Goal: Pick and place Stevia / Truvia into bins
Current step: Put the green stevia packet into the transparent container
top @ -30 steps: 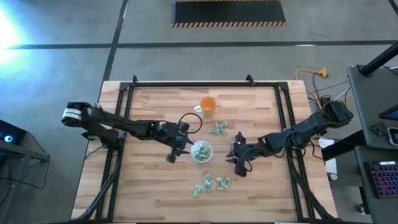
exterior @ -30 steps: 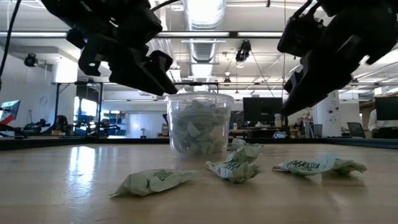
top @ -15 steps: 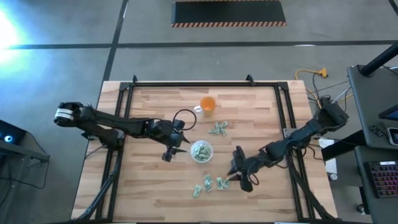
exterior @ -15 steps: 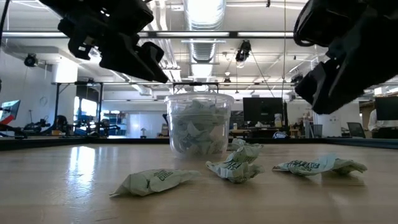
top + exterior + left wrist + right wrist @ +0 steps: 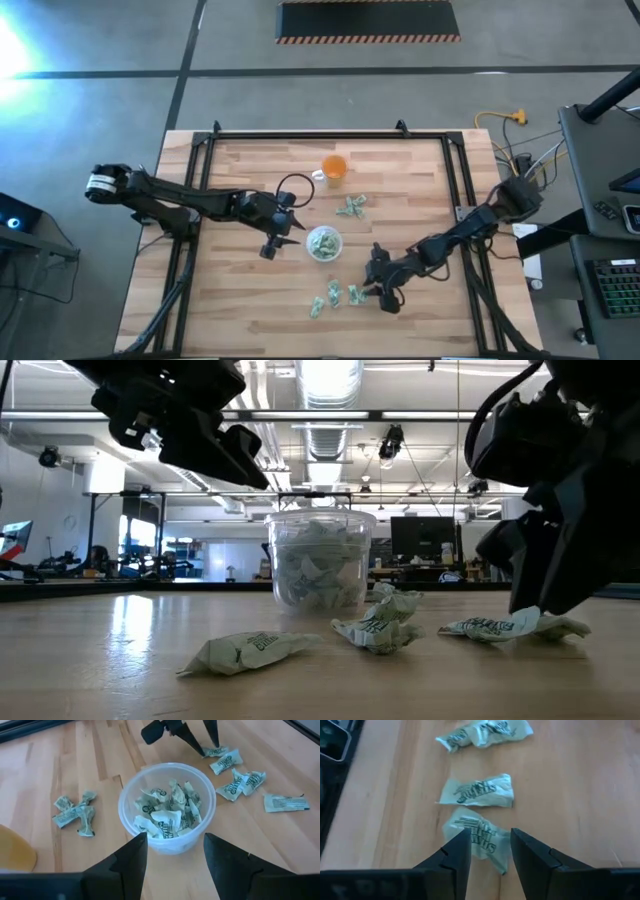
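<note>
The clear round cup [image 5: 323, 243] stands mid-table, full of pale green sachets [image 5: 167, 815]. My left gripper [image 5: 272, 240] hovers open and empty just left of the cup and above its rim [image 5: 245, 465]. Loose sachets lie near the front edge [image 5: 334, 297] and in a cluster behind the cup [image 5: 350, 207]. My right gripper [image 5: 372, 288] is open and low over the rightmost front sachet [image 5: 476, 839], with one finger on each side of it. Several more sachets [image 5: 480, 792] lie beyond it. My right gripper comes down slanting from the table's right, its fingers [image 5: 454, 856] straddling the crumpled sachet's near end [image 5: 485, 851]. The sachet lies flat on the table. I cannot tell whether the fingers touch it.
An orange translucent cup [image 5: 334, 168] with a white handle stands toward the far edge. A dark metal frame [image 5: 200, 150] borders the wooden table. Bare wood lies left of the front sachets [image 5: 240, 300].
My right gripper has gone toward the near edge and down, from beside the cup to the rightmost front sachet. My left gripper has drawn back from the cup toward the table's left and risen a little. The sachets and cup have stayed put.
</note>
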{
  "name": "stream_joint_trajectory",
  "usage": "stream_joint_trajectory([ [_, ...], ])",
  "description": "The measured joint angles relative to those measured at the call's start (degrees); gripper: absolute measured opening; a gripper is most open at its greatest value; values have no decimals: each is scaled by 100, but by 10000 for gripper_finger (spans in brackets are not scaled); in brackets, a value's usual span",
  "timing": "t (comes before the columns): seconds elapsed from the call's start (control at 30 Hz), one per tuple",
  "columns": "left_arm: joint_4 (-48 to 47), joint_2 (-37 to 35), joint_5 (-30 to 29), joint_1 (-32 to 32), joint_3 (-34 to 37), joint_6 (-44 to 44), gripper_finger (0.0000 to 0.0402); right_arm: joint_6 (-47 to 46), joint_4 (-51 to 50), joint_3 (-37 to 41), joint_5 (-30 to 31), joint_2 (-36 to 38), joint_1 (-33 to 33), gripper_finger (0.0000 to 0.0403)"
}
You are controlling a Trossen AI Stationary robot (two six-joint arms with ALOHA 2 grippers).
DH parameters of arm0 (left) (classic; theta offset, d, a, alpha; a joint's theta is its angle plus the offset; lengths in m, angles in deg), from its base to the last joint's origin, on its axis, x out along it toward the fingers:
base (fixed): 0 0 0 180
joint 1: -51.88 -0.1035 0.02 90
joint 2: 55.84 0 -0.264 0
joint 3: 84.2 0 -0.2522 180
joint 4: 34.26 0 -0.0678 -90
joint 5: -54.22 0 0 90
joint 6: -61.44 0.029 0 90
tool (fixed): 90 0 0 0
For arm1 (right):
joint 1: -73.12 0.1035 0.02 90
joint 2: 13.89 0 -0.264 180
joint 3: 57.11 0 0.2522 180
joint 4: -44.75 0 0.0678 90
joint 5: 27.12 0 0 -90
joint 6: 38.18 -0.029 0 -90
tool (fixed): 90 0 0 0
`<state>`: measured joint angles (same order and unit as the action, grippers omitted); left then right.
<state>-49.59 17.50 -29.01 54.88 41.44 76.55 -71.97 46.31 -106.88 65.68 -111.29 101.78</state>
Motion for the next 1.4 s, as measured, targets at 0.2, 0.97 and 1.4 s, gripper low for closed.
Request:
stream_joint_trajectory([
  [0.2, -23, 0, 0, 2, 0, -105, 178, -81, 15, -8, 33, -113, 0, 118],
  [0.97, -43, 0, 1, 4, 0, -103, 178, 444, -364, -158, 895, -147, 252, 12],
  [1.4, -62, 0, 1, 4, -2, -98, 178, 1611, -2011, -1172, 1999, 532, 241, 9],
])
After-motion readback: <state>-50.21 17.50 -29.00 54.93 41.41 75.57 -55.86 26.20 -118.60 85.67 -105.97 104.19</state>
